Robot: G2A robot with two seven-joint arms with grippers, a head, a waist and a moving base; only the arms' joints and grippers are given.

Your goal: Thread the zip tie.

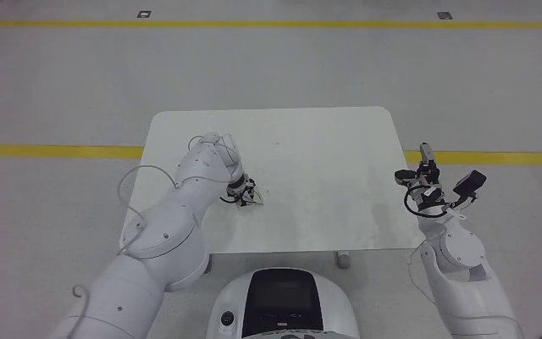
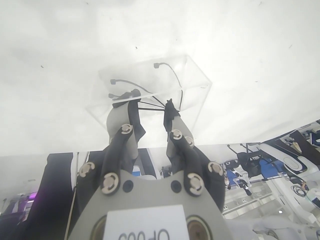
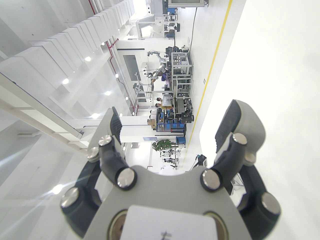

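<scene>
A small clear box (image 2: pixel 195 76) stands on the white table (image 1: pixel 322 152) and holds several black zip ties (image 2: pixel 172 72), their heads toward the far side and their thin tails fanning to the near wall. My left gripper (image 2: pixel 153 99) is at the box's near rim, open, with its fingertips (image 2: pixel 171 106) dipped among the tails and two thin tails running across the gap. In the top view this gripper (image 1: pixel 246 195) is at the table's front left. My right gripper (image 3: pixel 172 116) is open and holds nothing, off the table's right edge (image 1: pixel 428 169).
The box (image 1: pixel 253 200) is the one object on the tabletop. A yellow floor line (image 1: pixel 271 24) runs behind the table, and another passes its sides. The table's right edge lies close to the right arm.
</scene>
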